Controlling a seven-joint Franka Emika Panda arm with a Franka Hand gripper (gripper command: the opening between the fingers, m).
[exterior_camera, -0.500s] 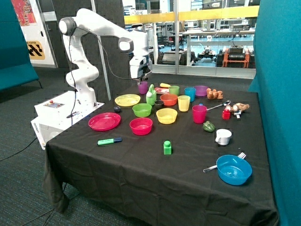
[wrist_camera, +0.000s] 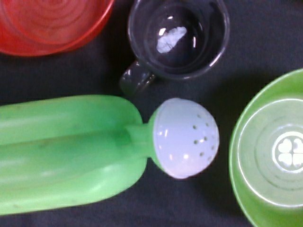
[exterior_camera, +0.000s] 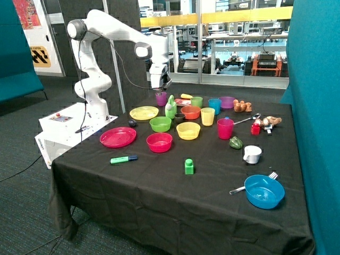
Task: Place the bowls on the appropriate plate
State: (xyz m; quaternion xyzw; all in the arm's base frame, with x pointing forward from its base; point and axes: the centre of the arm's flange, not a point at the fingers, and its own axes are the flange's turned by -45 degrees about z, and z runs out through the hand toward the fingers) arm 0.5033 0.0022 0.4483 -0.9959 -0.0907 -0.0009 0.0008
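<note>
End effector (exterior_camera: 159, 85) turned slightly vs. prior frame, hovered over green watering can (wrist_camera: 94, 151); finger state n/a, can't tell. Yellow bowl (exterior_camera: 188, 130), red bowl (exterior_camera: 159, 142) unplaced.

Glossy plastic yellow bowl (exterior_camera: 188, 130) on matt black tablecloth (exterior_camera: 159, 191).

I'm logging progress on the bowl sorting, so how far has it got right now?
Nothing looks done: the yellow bowl and red bowl sit on the tablecloth, and the yellow plate and red plate hold nothing. The gripper hangs above the green watering can, carrying neither bowl. Both placements are left.
</note>
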